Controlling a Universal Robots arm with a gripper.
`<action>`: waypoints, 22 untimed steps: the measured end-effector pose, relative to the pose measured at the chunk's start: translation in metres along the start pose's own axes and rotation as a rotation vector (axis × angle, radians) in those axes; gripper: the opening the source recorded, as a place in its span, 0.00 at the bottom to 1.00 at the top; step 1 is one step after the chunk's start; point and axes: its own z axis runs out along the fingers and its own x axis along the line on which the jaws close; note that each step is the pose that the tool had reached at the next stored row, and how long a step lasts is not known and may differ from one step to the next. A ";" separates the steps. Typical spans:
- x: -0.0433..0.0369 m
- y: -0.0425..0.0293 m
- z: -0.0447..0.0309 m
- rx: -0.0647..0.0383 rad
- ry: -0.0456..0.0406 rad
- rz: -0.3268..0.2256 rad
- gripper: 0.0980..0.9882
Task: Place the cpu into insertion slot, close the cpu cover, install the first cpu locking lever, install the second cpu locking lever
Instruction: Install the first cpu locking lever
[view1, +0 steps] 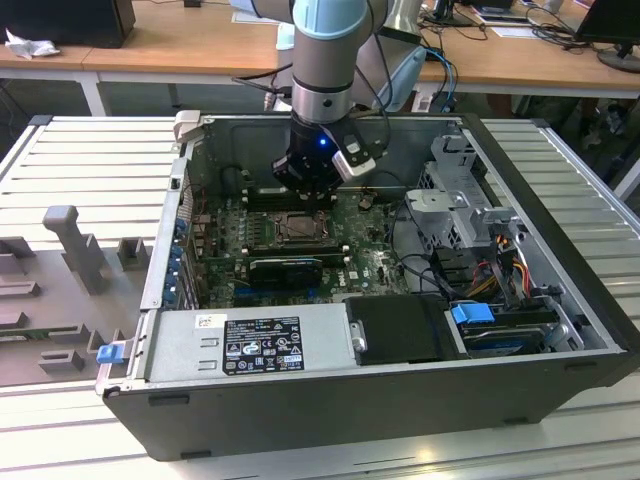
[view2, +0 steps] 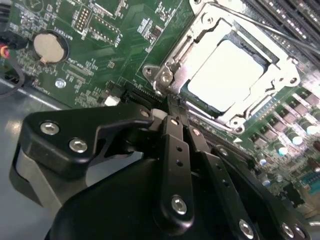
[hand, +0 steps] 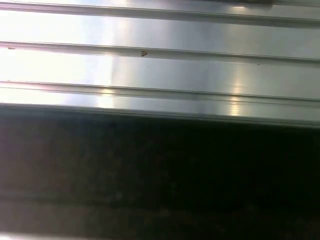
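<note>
The cpu (view2: 227, 75), a flat silver-grey square, lies in the insertion slot (view1: 297, 228) on the green motherboard. The cpu cover (view2: 200, 37), a silver frame with a large window, lies down around the chip. My gripper (view2: 172, 112) is shut with nothing between its fingers. Its tips hover just off the corner of the cover, close above the board. In the exterior view the gripper (view1: 305, 190) hangs inside the open computer case, right over the far edge of the slot. A thin metal lever rod (view2: 280, 33) runs along the far side of the cover.
The black case (view1: 560, 300) walls surround the board. A power supply (view1: 250, 345) sits at the near side, and drive cages and cables (view1: 470, 215) fill the exterior view's right. Black memory slots (view2: 295, 20) and a coin battery (view2: 47, 47) flank the socket. Ribbed metal table (view1: 80, 160) lies around.
</note>
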 end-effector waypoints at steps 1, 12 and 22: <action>0.0000 0.0002 -0.0053 0.000 0.0000 0.000 0.01; 0.0003 -0.0039 -0.0055 0.000 0.0000 0.000 0.01; 0.0006 -0.0087 -0.0057 0.000 0.0000 0.000 0.01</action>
